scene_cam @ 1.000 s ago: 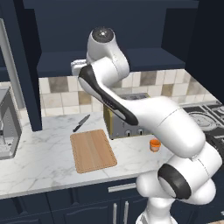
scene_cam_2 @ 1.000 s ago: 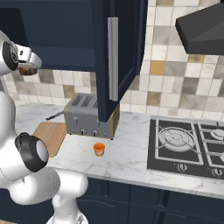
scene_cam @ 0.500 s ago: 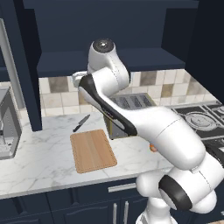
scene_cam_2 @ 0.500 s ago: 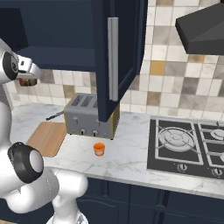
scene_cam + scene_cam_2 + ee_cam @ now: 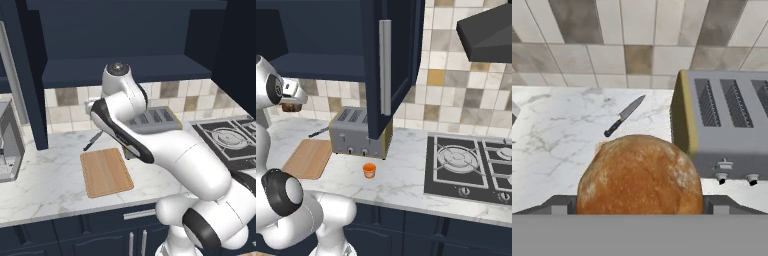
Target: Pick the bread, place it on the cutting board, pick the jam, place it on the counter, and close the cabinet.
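The bread (image 5: pixel 639 177), a round brown roll, sits close up in the hand view, and my gripper (image 5: pixel 639 206) is shut on it. In the right base view the gripper (image 5: pixel 290 103) holds the bread (image 5: pixel 289 107) in the air, above and behind the cutting board (image 5: pixel 308 158). The light wooden cutting board (image 5: pixel 106 172) lies bare on the marble counter (image 5: pixel 45 175). The orange jam (image 5: pixel 369 170) stands on the counter in front of the toaster (image 5: pixel 358 132). The navy cabinet (image 5: pixel 125 65) is open, its door (image 5: pixel 388 65) swung out over the toaster.
A black-handled knife (image 5: pixel 624 116) lies on the counter (image 5: pixel 557 130) left of the toaster (image 5: pixel 727 125). A stove (image 5: pixel 471 167) with a range hood (image 5: pixel 488 35) takes the right end. A coffee machine (image 5: pixel 7 142) stands at the far left.
The arm has come down from the cabinet shelf level with the bread in the gripper, which now hangs lower, nearer the counter behind the cutting board.
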Robot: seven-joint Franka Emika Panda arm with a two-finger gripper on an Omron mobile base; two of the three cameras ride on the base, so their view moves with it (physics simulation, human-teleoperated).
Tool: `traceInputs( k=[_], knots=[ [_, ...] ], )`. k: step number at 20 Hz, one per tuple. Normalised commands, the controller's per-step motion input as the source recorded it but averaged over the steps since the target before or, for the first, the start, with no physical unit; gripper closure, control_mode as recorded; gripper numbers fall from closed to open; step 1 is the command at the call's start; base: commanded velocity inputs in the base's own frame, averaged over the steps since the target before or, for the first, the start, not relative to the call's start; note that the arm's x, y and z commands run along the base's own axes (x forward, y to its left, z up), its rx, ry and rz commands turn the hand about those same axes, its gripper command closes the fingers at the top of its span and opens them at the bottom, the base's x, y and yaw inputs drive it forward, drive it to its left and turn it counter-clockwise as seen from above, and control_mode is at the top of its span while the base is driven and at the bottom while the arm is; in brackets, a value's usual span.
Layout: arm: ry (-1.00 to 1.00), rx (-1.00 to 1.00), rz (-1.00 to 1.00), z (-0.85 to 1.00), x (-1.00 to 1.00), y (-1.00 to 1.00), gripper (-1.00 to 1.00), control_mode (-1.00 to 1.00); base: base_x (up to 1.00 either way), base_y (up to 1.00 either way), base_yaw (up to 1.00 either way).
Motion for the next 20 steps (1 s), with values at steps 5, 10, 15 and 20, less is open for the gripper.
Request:
traceInputs(
  k=[5, 10, 15, 20],
  knots=[
    [0.06, 0.00, 0.00, -0.51, 0.00, 0.00, 1.00, -1.00, 0.00, 0.00, 0.00],
    [0.05, 0.00, 0.00, -0.51, 0.00, 0.00, 1.00, -1.00, 0.00, 0.00, 0.00],
    [0.02, 0.00, 0.00, -0.54, 0.00, 0.00, 1.00, -1.00, 0.00, 0.00, 0.00],
    [0.02, 0.00, 0.00, -0.59, 0.00, 0.00, 1.00, -1.00, 0.00, 0.00, 0.00]
  ],
)
